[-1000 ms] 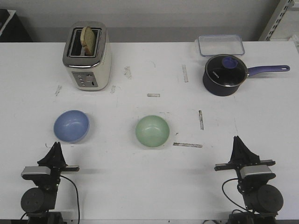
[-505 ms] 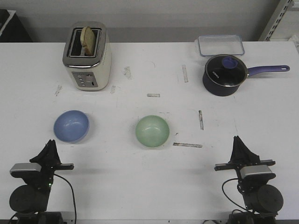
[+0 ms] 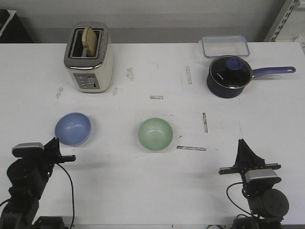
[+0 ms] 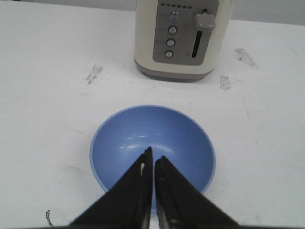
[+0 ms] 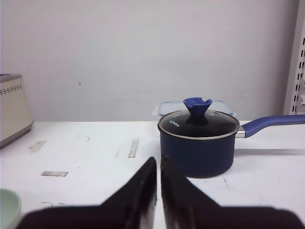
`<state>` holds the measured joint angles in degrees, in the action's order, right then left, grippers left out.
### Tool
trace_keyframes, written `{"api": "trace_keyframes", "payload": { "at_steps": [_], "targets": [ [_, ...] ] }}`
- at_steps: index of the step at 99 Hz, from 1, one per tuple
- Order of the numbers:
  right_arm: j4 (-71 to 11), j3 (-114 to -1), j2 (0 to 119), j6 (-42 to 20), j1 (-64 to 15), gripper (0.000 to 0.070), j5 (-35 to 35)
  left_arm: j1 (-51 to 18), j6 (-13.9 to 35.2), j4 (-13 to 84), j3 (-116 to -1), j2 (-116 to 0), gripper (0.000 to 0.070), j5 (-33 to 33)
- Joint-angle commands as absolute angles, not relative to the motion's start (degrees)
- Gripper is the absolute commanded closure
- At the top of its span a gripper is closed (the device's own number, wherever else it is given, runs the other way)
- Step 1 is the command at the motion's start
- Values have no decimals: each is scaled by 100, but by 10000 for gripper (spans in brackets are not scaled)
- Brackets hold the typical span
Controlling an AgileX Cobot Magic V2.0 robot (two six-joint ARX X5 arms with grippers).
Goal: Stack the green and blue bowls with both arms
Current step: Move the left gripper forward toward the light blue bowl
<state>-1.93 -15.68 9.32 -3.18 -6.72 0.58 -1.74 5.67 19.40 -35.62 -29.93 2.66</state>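
The light blue bowl (image 3: 72, 129) sits on the white table at the left. The pale green bowl (image 3: 155, 134) sits near the middle; its rim shows at the edge of the right wrist view (image 5: 8, 207). My left gripper (image 3: 53, 142) is shut and empty, raised just short of the blue bowl; in the left wrist view the gripper (image 4: 154, 155) points nearly level, tilted slightly down toward the blue bowl (image 4: 152, 143). My right gripper (image 3: 242, 143) is shut and empty near the front right edge; it also shows in the right wrist view (image 5: 158, 161).
A cream toaster (image 3: 88, 56) with bread stands at the back left. A dark blue lidded saucepan (image 3: 229, 76) with a long handle and a clear lidded box (image 3: 225, 46) stand at the back right. Tape marks dot the table.
My left arm has lifted and its gripper has turned, and now tilts only slightly down toward the blue bowl. The right arm and both bowls have not moved.
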Motion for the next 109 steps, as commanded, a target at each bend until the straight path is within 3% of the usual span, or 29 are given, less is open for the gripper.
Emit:
{"api": "trace_keyframes", "payload": {
  "at_steps": [1, 34, 58, 63, 76, 81, 94, 109],
  "targets": [
    [-128, -1634, 932, -272, -679, 694, 40, -178, 854, 2102, -3861, -3332, 698, 246],
    [-128, -1634, 932, -272, -679, 694, 40, -176, 2051, 3162, -5094, -5146, 698, 84],
    [-128, -1634, 932, -272, -679, 694, 40, 165, 2064, 4091, -6016, -6407, 690, -1446],
    [-128, -1634, 932, -272, -679, 694, 40, 301, 2071, 4241, -6202, -6617, 633, -1662],
    [-128, -1634, 932, -272, -679, 694, 40, 692, 2060, 4539, -6639, -7111, 401, -1699],
    [-128, -1634, 932, -272, -679, 694, 40, 827, 2058, 4554, -6740, -7244, 363, -1699],
    [-128, -1634, 932, -272, -676, 694, 40, 1181, 2060, 4541, -6897, -7537, 350, -1695],
    [-128, -1634, 932, -272, -679, 694, 40, 1500, 1984, 4552, -6904, -7778, 168, -1525]
  ]
}}
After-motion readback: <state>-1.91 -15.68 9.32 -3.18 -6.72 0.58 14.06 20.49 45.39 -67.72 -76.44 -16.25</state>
